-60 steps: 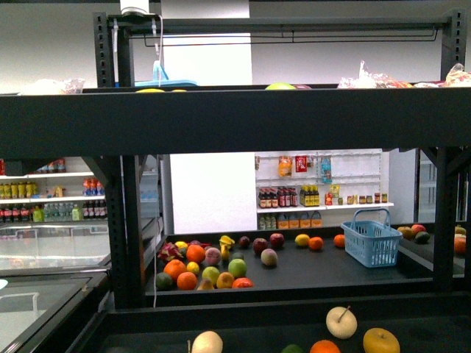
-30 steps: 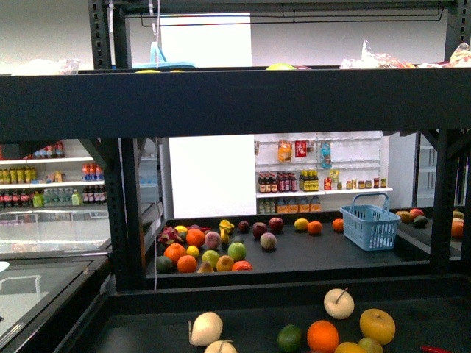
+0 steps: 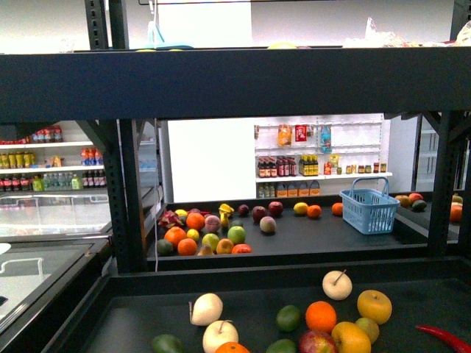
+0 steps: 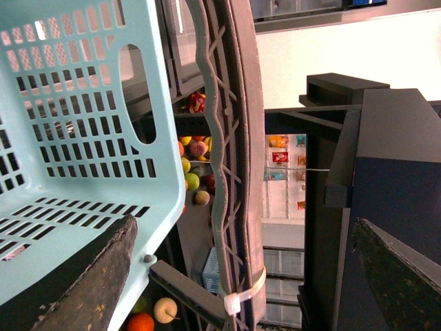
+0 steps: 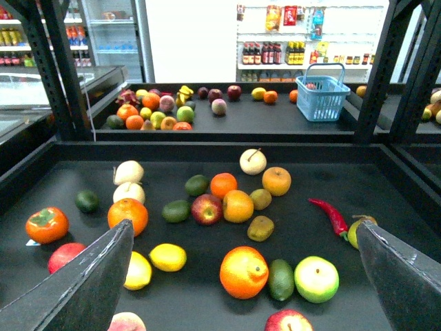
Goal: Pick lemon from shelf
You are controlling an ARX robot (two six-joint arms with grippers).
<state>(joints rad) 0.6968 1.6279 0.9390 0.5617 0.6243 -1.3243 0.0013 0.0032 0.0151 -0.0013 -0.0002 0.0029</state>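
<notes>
Change: front view dips lower than a second ago; more fruit shows on the shelf [image 3: 221,82] near deck.
Lemon [image 5: 167,256]: bright yellow, lies on that deck, near the big orange [image 5: 243,272], not touching it.
Right gripper [image 5: 243,222]: fingers spread wide, nothing held, clear of the big orange.
Left gripper [image 4: 242,221]: fingers spread wide; pale blue basket [image 4: 83,103] side wall is just beyond the left one, not pinched.

Bright even indoor light, views sharp; white backdrop glares.
</notes>
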